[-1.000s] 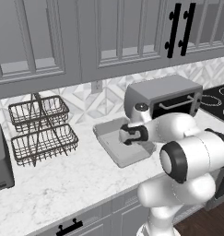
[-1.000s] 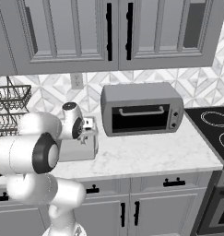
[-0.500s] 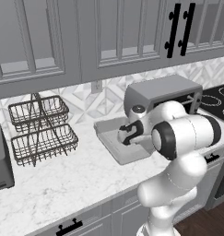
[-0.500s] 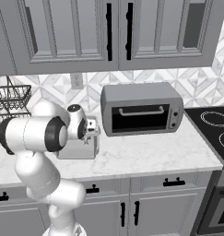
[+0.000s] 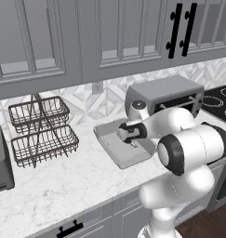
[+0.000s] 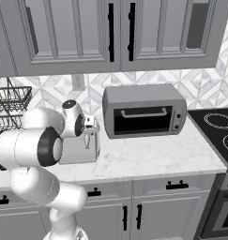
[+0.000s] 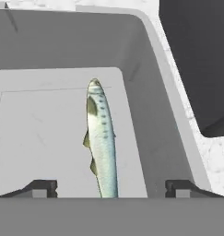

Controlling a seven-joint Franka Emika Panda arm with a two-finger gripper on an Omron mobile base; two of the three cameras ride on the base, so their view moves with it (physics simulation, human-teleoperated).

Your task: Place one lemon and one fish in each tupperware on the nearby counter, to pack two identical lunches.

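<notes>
A slender pale silvery fish [image 7: 101, 143] lies flat on the floor of the light-grey tupperware [image 7: 49, 50], close to one of its side walls. My gripper [image 7: 111, 188] hangs just above it, open, with its fingertips [image 7: 42, 186] standing wide on either side of the fish's tail end. From the base cameras, the hand hovers over the tupperware [image 5: 115, 149] on the white marble counter [image 5: 63, 186], just left of the toaster oven. The gripper [image 6: 90, 138] points down into the tupperware [image 6: 73, 154]. The lemon is out of view.
A grey toaster oven [image 5: 163, 95] [image 6: 143, 110] stands just right of the tray. Two-tier wire baskets [image 5: 40, 135] sit at the back left, with a dark appliance [image 5: 0, 160] beyond them. A black stovetop [image 6: 218, 122] lies at the far right.
The jaws have gone from shut to open, letting go of the fish, which now rests in the tray. The elbow swung outward while the hand stayed over the tray.
</notes>
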